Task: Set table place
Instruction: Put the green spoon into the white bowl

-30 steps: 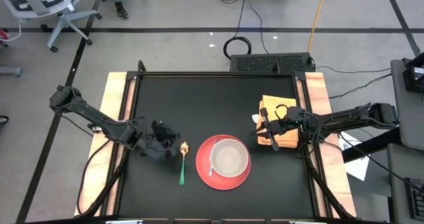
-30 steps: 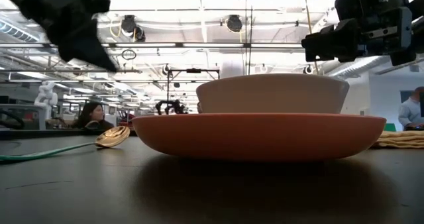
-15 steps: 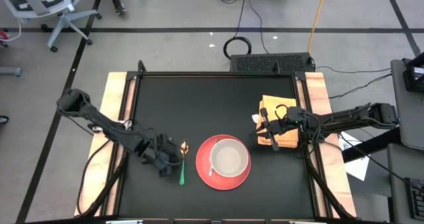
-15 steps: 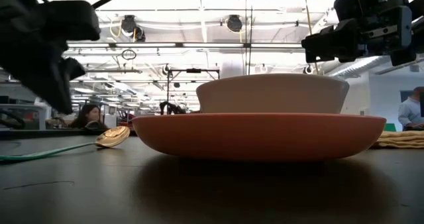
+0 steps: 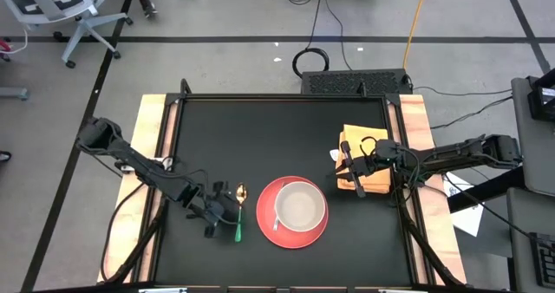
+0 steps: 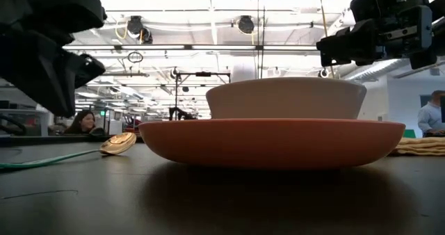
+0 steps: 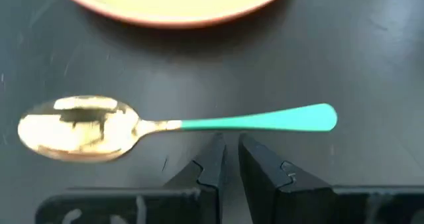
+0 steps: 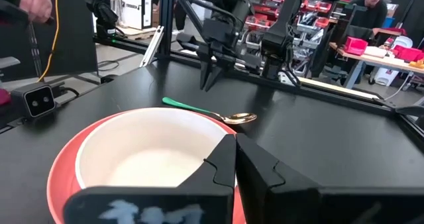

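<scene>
A spoon (image 5: 239,211) with a gold bowl and a green handle lies flat on the black table (image 5: 277,128), left of a red plate (image 5: 299,232) that carries a white bowl (image 5: 300,206). My left gripper (image 5: 225,217) is slightly open. It hovers just left of the spoon's handle (image 7: 265,120), fingertips (image 7: 217,148) pointing down and short of it. My right gripper (image 5: 342,166) is shut and empty. It hangs above the left edge of a folded yellow napkin (image 5: 368,146) and shows high in the low view (image 6: 348,47).
The plate and bowl fill the middle of the low view (image 6: 278,134). The napkin (image 6: 421,146) lies right of the plate. Bare black tabletop lies at the far half and near left. People and workbenches show in the room beyond the table.
My left gripper has moved toward the table's near edge and slightly right, coming alongside the middle of the spoon's handle. The spoon, plate, bowl and napkin have stayed in place.
</scene>
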